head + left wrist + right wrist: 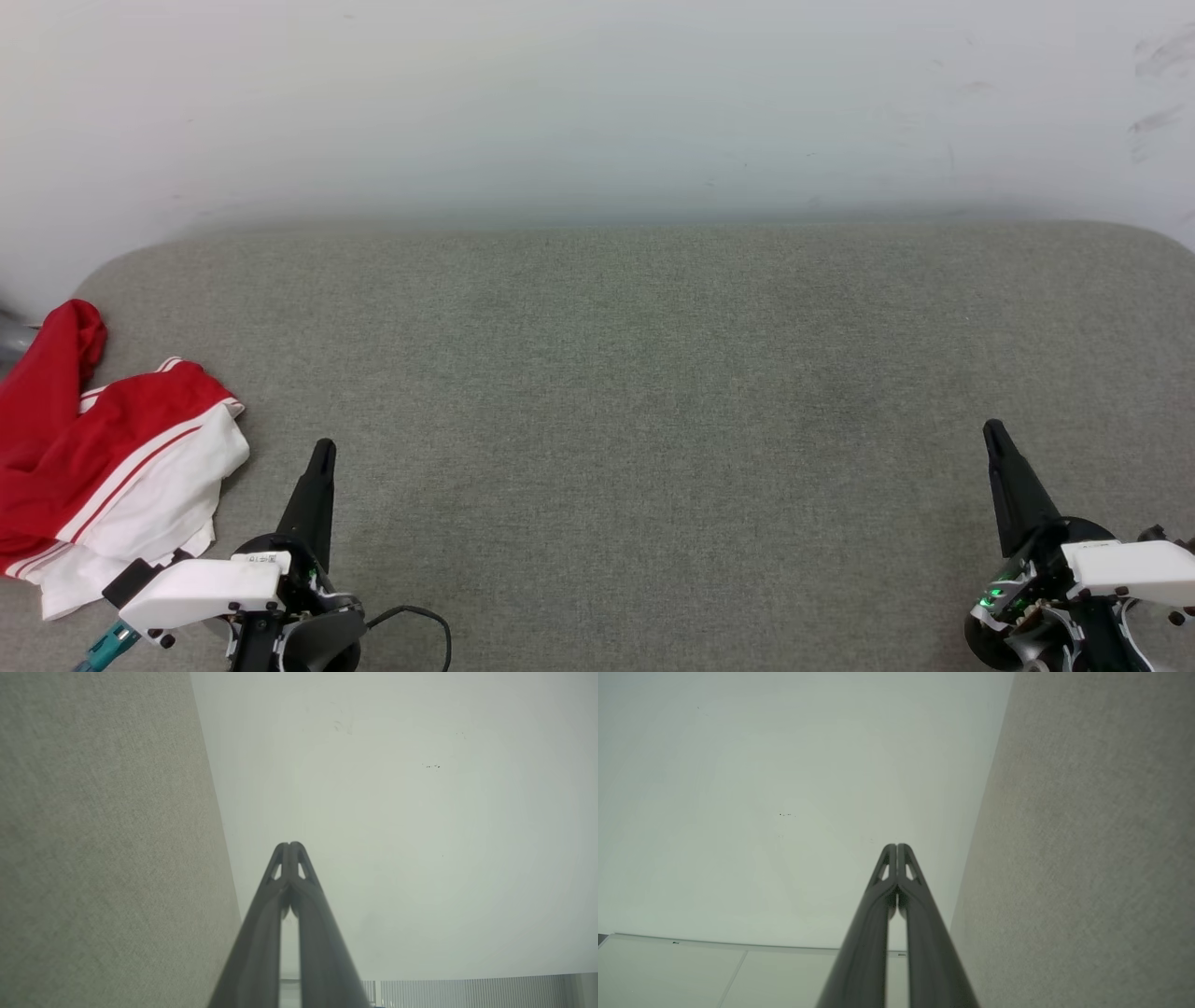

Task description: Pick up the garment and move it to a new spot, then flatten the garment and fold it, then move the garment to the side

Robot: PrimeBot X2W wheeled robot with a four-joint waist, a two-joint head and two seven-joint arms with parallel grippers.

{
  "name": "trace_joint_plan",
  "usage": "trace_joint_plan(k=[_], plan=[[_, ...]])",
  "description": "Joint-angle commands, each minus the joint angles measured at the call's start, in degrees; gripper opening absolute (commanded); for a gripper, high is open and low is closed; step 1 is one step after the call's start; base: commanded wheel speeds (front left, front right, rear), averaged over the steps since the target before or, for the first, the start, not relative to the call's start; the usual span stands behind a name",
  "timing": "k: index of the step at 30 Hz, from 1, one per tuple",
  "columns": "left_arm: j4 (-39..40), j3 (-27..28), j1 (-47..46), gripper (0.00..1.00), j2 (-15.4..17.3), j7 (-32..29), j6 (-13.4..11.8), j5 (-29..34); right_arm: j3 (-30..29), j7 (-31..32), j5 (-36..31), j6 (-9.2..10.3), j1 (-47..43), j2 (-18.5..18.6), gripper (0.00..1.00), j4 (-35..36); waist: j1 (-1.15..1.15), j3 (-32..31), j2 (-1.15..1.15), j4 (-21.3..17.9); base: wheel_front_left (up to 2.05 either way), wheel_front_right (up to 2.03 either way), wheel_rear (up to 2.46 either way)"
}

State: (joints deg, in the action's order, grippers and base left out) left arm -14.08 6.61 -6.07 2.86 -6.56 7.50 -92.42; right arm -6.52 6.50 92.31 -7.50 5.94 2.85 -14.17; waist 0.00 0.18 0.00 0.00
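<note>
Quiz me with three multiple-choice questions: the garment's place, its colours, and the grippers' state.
1. The garment lies: A far left of the grey fabric surface B centre C far right
2. Its colours: A blue, white B red, white C black
3. The left gripper and right gripper are: A open B shut, empty C holding cloth
Answers: A, bunched at the head view's left edge; B, red cloth with white panels; B, wrist views show fingertips touching, nothing between.

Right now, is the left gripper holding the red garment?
No: the left gripper is shut on nothing, its tips apart from the garment, which lies crumpled at the left edge of the grey surface.
</note>
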Motion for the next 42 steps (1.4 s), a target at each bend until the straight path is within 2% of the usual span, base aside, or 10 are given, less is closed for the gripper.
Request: trace_joint_plan(k=[1,19,20,35,38,42], plan=[[0.1,0.1,-0.4,0.0,-0.1,-0.1,0.2,0.0,0.0,0.0,0.2,0.02,0.7,0.1,0.0,0.0,0.0,0.0,0.0,0.0,0.0,0.0,0.0],[0.1,0.1,-0.4,0.0,-0.1,-0.1,0.2,0.0,0.0,0.0,0.2,0.02,0.7,0.1,0.0,0.0,0.0,0.0,0.0,0.0,0.0,0.0,0.0],[-0.1,0.0,0.0,1.0,0.0,0.0,0.0,0.0,0.0,0.0,0.0,0.0,0.0,0.0,1.0,-0.1,0.0,0.0,0.0,0.0,0.0,0.0,0.0],[2.8,-3.7,1.1,1.0,0.0,3.1,0.0,0.2,2.3,-3.7,-2.1,0.01,-2.0,0.0,1.0,3.3,0.0,-0.2,0.0,0.3,0.0,0.0,0.0],[3.8,-5.0,1.2,1.0,0.5,4.0,0.0,1.8,2.4,-4.5,-3.9,0.01,-2.3,0.0,1.0,4.3,0.0,-0.4,0.0,0.4,0.0,0.0,0.0],[4.4,-6.9,1.0,1.0,1.8,5.5,0.0,6.8,2.2,-5.5,-9.9,0.01,-2.6,0.0,1.0,5.4,0.0,-0.5,0.0,0.6,0.0,0.0,0.0]])
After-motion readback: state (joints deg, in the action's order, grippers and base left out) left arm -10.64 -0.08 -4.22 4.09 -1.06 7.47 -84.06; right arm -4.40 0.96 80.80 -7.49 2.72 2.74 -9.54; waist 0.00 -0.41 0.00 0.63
